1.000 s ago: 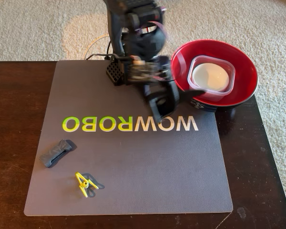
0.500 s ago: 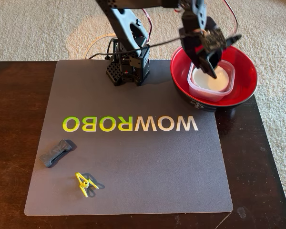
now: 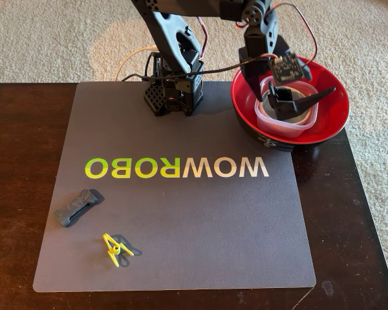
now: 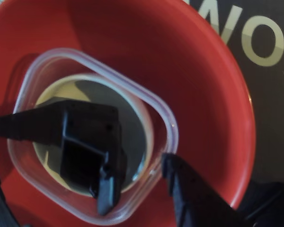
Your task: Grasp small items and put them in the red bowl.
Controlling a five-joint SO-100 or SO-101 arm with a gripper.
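Currently the jaws are spread apart above the red bowl (image 3: 333, 106) at the right rear corner of the mat (image 3: 181, 219), and they hold nothing. In the wrist view, the black bracket (image 4: 85, 142) lies inside the clear tub (image 4: 165, 127), on the white dish (image 4: 47, 94), between and below the jaws and apart from the nearer finger (image 4: 189, 189). The tub sits in the red bowl. In the fixed view, the bracket (image 3: 291, 100) covers part of the tub's interior. The grey ribbed block (image 3: 77, 206) and the yellow clip (image 3: 116, 248) lie on the mat's near left area, near each other but not touching, well apart from the bowl. The mat rests on the dark table (image 3: 13, 161).
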